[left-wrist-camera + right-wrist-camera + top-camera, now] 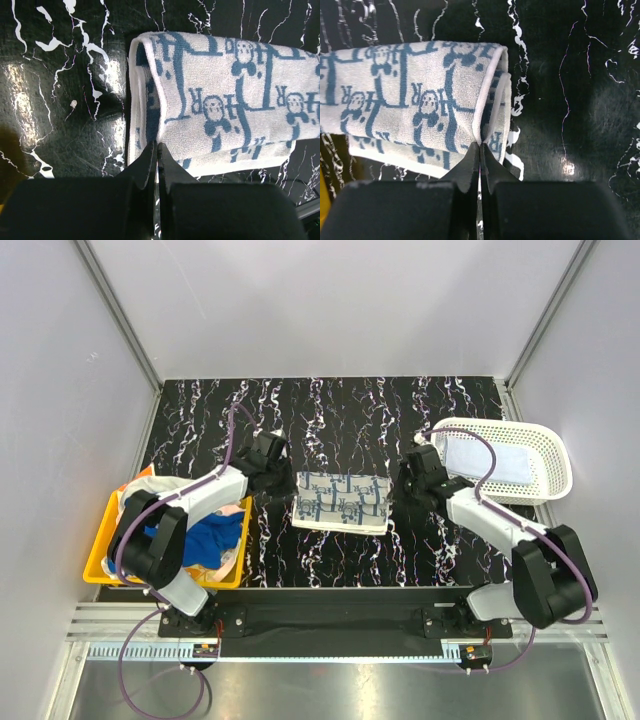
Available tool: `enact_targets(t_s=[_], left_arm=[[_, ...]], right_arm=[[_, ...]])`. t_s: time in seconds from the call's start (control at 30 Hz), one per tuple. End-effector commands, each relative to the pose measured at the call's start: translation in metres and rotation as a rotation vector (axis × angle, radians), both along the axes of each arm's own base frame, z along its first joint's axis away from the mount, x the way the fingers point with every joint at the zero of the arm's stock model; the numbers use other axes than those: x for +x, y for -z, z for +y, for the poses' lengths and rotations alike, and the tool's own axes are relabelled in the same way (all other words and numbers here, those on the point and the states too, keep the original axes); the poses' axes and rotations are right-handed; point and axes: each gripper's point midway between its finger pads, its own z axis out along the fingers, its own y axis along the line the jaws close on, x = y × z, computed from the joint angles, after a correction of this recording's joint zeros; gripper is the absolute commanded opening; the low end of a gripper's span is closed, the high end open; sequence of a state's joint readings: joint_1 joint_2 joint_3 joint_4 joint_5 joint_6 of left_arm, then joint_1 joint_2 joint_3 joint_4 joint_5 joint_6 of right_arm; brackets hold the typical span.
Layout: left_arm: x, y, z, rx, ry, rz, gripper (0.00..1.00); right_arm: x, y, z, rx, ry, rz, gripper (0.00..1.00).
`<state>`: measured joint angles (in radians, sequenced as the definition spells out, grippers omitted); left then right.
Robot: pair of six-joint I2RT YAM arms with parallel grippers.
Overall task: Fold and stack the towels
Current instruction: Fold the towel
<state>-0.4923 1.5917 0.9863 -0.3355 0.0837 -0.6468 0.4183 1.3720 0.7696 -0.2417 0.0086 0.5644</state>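
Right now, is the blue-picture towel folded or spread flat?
Folded. The towel is doubled over: both wrist views show its layers curling over each other at the ends.

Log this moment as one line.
left gripper: shut on patterned towel | right gripper: shut on same towel | towel: folded, on table | basket: one pale towel

You're working in a robot test cell in a lab, not a home. Plain pale wall panels (330,300) framed by metal struts (117,315) box in the black marbled table (330,410). Along the bottom of the frame, the left arm (190,510) and right arm (490,525) are bolted by a slotted aluminium rail (330,645), with cables (230,440) exposed.
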Motion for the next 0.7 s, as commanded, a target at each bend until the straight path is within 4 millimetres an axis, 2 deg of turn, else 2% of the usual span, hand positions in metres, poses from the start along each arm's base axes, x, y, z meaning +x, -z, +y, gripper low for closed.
enact_targets(t_s=[0.0, 0.33, 0.47, 0.67], left_arm=[[0.007, -0.036, -0.008, -0.04, 0.033, -0.072, 0.0], [-0.005, -0.05, -0.001, -0.044, 0.04, -0.088, 0.0], [-0.014, -0.044, 0.003, -0.037, 0.043, -0.075, 0.0], [-0.025, -0.031, 0.008, -0.039, 0.041, -0.052, 0.0]], right_arm=[[-0.001, -0.029, 0.004, 0.019, -0.026, -0.055, 0.0], [-0.023, -0.036, 0.009, 0.062, -0.052, -0.043, 0.0], [-0.031, -0.033, 0.009, 0.066, -0.057, -0.034, 0.0], [-0.048, -0.015, 0.011, 0.082, -0.061, 0.007, 0.0]])
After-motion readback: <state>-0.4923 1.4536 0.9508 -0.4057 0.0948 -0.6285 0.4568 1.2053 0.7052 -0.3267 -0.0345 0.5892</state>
